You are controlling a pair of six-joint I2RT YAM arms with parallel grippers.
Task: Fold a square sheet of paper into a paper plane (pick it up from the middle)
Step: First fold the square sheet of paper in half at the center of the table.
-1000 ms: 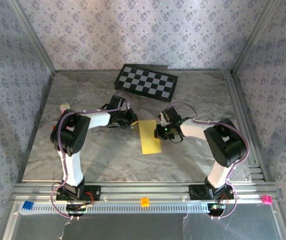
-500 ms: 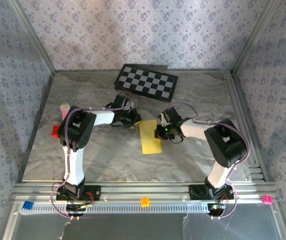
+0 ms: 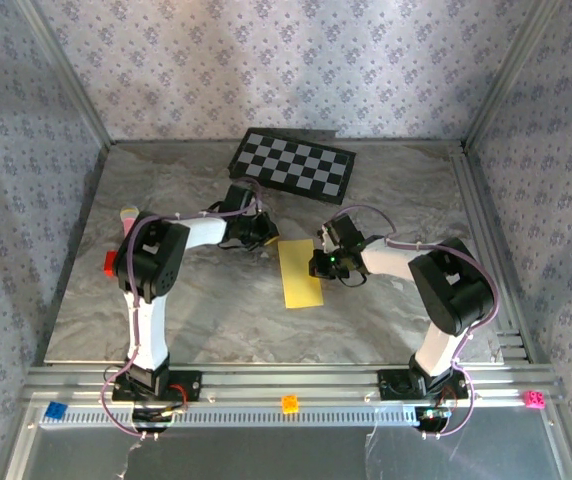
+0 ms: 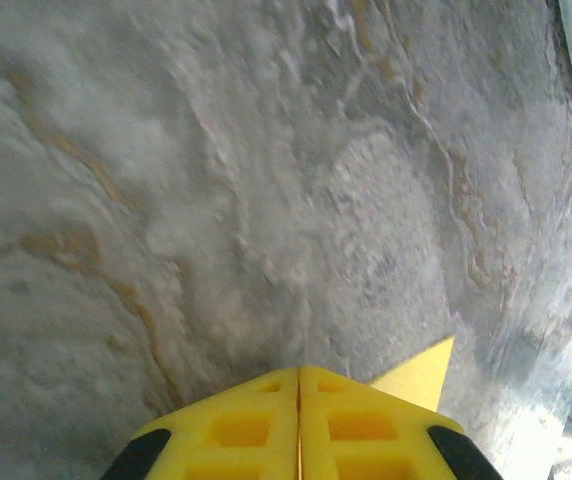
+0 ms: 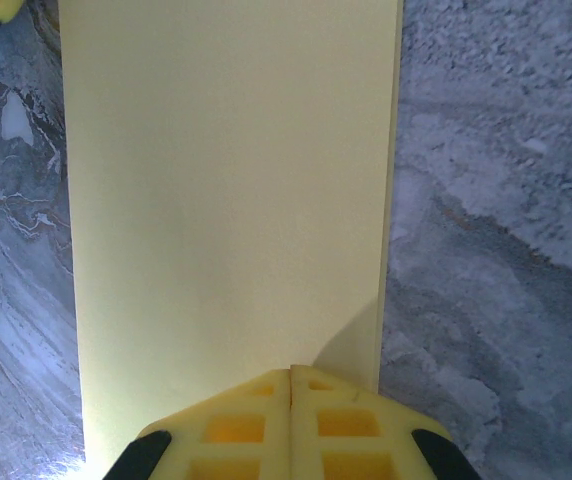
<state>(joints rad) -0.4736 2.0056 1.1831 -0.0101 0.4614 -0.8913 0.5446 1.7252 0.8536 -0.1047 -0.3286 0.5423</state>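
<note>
right gripper (image 5: 291, 372) clenched shut, tips over right edge of yellow sheet of paper (image 5: 226, 180), sheet folded to narrow strip, flat mid-worktop (image 3: 196, 320), left gripper (image 4: 299, 370) clenched too, just beside sheet's far-left corner, checkerboard (image 3: 292, 165) at far edge

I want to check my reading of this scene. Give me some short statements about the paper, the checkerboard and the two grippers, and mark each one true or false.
1. The square sheet of paper lies folded into a narrow rectangle. True.
2. The checkerboard covers part of the paper. False: it lies apart from it, farther back on the table.
3. The right gripper is shut, with its tips over the paper. True.
4. The left gripper is wide open. False: its fingers meet.
</note>
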